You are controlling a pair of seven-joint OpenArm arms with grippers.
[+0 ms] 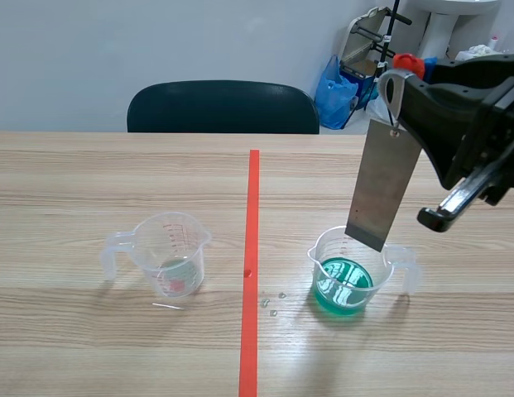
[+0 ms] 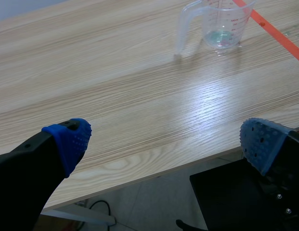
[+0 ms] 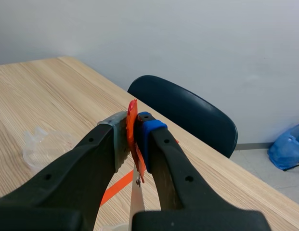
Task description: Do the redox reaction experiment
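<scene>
Jaws, left gripper (image 2: 166, 142): wide apart, blue pads bare, nothing between them. It hangs over the near edge of the table (image 2: 115, 96), well short of any glassware.

Jaws, right gripper (image 3: 135, 127): clamped on a thin orange-red tab (image 3: 133, 126). A grey metal plate (image 1: 382, 186) hangs from that tab.

A few clear droplets (image 1: 273, 304) lie on the wood just beside the red tape line (image 1: 251, 265), on my right-hand side of it.

Left of the tape stands the clear measuring cup (image 1: 157, 240), upright, with only a thin film at the bottom. Right of the tape is the second cup (image 1: 316, 251), upright, holding green liquid (image 1: 343, 283) low down.

The plate hangs tilted with its lower edge at about rim height of the green cup. It looks clear of the liquid, though I cannot tell whether it is over the mouth or behind it.

Judgement: solution ready, plate gripped and brought up. Immersion in the green liquid is not yet done, and the reaction wait follows.

Beyond the table: a dark chair (image 1: 223, 107).
</scene>
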